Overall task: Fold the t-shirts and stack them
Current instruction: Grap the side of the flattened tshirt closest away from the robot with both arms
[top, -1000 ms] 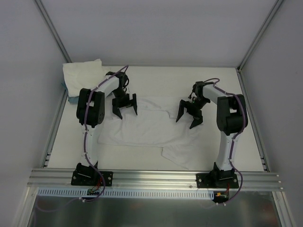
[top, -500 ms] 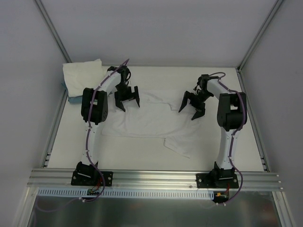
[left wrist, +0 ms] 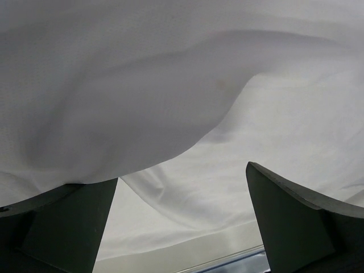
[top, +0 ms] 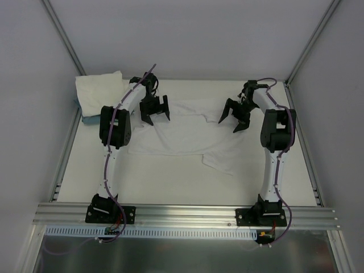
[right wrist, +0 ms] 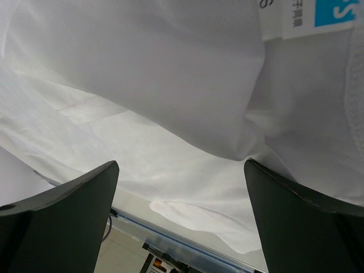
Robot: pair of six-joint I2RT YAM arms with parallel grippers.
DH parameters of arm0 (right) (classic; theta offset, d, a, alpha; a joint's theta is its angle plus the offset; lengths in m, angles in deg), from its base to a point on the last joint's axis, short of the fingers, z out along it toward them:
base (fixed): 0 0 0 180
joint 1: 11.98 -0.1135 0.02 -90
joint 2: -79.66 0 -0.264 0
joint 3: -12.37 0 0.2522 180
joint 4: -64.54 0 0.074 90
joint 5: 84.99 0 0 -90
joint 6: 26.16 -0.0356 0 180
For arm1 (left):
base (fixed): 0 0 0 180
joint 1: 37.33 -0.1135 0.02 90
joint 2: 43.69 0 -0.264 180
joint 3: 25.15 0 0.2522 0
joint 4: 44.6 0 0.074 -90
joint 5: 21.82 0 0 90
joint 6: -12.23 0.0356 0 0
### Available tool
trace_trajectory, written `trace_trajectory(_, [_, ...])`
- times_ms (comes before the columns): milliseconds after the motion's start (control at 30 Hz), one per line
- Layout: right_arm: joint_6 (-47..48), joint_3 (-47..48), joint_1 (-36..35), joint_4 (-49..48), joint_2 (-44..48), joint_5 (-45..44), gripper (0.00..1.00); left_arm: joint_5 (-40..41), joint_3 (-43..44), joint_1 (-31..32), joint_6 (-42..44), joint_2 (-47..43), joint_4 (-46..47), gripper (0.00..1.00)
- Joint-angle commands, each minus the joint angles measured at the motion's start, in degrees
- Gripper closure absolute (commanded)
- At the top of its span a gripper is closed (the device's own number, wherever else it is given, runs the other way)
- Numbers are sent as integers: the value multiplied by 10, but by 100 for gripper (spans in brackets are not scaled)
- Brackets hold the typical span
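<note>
One white t-shirt (top: pixel 187 133) lies spread and wrinkled in the middle of the table, a loose flap trailing toward the near right. My left gripper (top: pixel 155 111) stands open over its far left corner. My right gripper (top: pixel 236 116) stands open over its far right part. In the left wrist view the cloth (left wrist: pixel 187 85) fills the frame under the open left gripper (left wrist: pixel 182 172) and laps over one finger. In the right wrist view the right gripper (right wrist: pixel 181 162) is open above the shirt (right wrist: pixel 170 74), whose neck label (right wrist: pixel 307 17) shows. Folded white t-shirts (top: pixel 99 91) are piled at the back left.
A small teal-blue flat item (top: pixel 86 119) peeks out under the pile at the back left. Metal frame rails run along the left (top: pixel 65 153) and right (top: pixel 301 142) sides of the table, and white walls close in the back.
Both arms have reached toward the back of the table, jaws staying open. The spread t-shirt has shifted toward the back with them, its near edge now farther from the arm bases.
</note>
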Motion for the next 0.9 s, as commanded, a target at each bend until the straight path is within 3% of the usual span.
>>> trace_trajectory(0, [15, 42, 12, 0, -24, -18, 1, 17, 27, -5, 17, 16, 50, 1])
trace_trajectory(267, [13, 97, 31, 6, -51, -3, 1, 5, 43, -10, 21, 24, 77, 1])
trace_trajectory(433, [17, 64, 34, 2, -8, 6, 0, -7, 10, -8, 29, -14, 64, 1])
trace_trajectory(600, [21, -15, 34, -9, 85, 8, 0, -33, -121, -8, 42, -155, 83, 1])
trace_trajectory(867, [38, -264, 34, -44, 300, -15, 1, -53, -429, -9, 32, -434, 198, 1])
